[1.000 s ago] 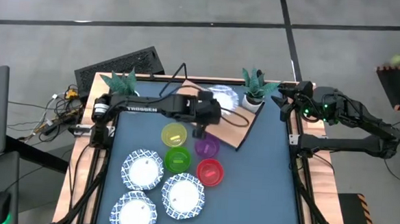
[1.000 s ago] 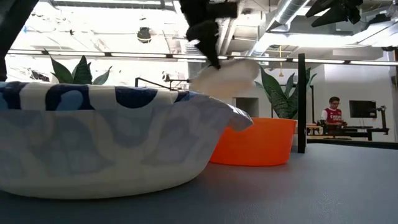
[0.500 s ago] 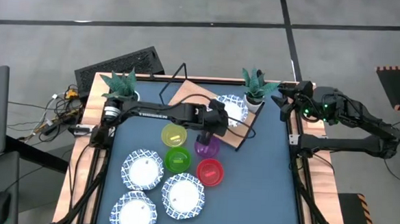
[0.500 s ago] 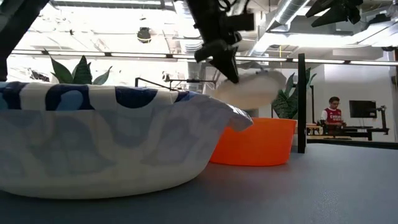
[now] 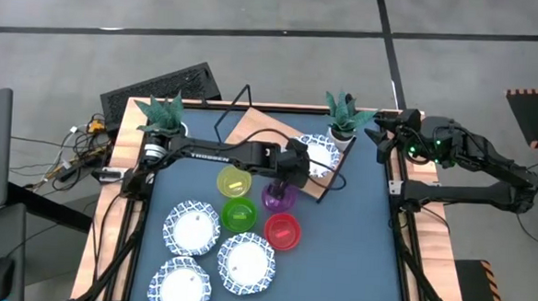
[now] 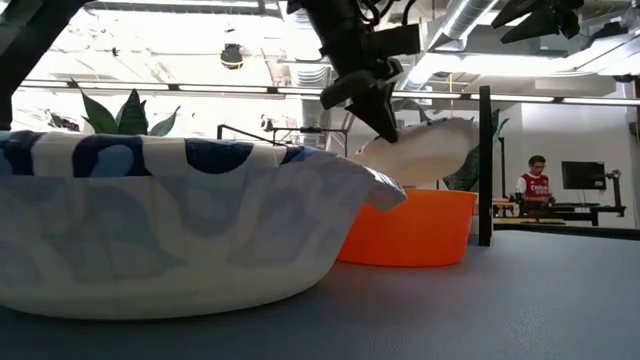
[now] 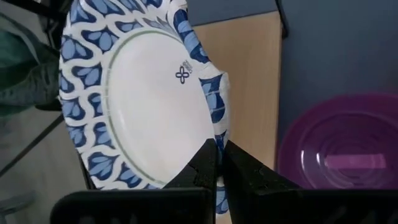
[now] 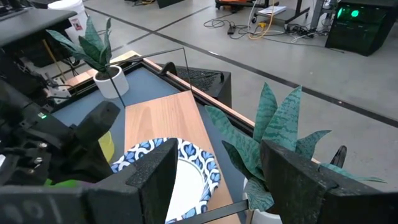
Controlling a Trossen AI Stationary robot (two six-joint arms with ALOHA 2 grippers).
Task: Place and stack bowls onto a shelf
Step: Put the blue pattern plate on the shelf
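1. A white dish with a blue patterned rim (image 7: pixel 146 102) is gripped at its rim by the left end effector (image 7: pixel 217 163), whose two fingers are pinched closed on the dish's edge, as the left wrist view shows.

2. The dish is held over the far right part of the wooden shelf (image 5: pixel 261 130), near the small potted plant (image 5: pixel 343 113) at the back of the desk (image 5: pixel 357 238). In the low view the dish (image 6: pixel 420 150) appears tilted and clear of any surface; whether one edge already touches the board cannot be told.

3. The step in hand is judged to be the placing of the first patterned dish on the shelf; no other bowl is seen on the board.

4. Three more patterned dishes (image 5: pixel 191 229) lie together at the near left of the desk. The yellow bowl (image 5: pixel 234 181), green bowl (image 5: pixel 239 213), purple bowl (image 5: pixel 278 196) and red bowl (image 5: pixel 283 231) sit in a cluster between those dishes and the shelf.

5. The right end effector (image 8: pixel 214 186) is parked at the far right corner of the desk, with its fingers spread wide and nothing between them.

6. For the next move, the dish would need to be levelled, lowered until it rests flat on the board, and released. Care is called for with the plant just beside it and the purple bowl close beneath the wrist.
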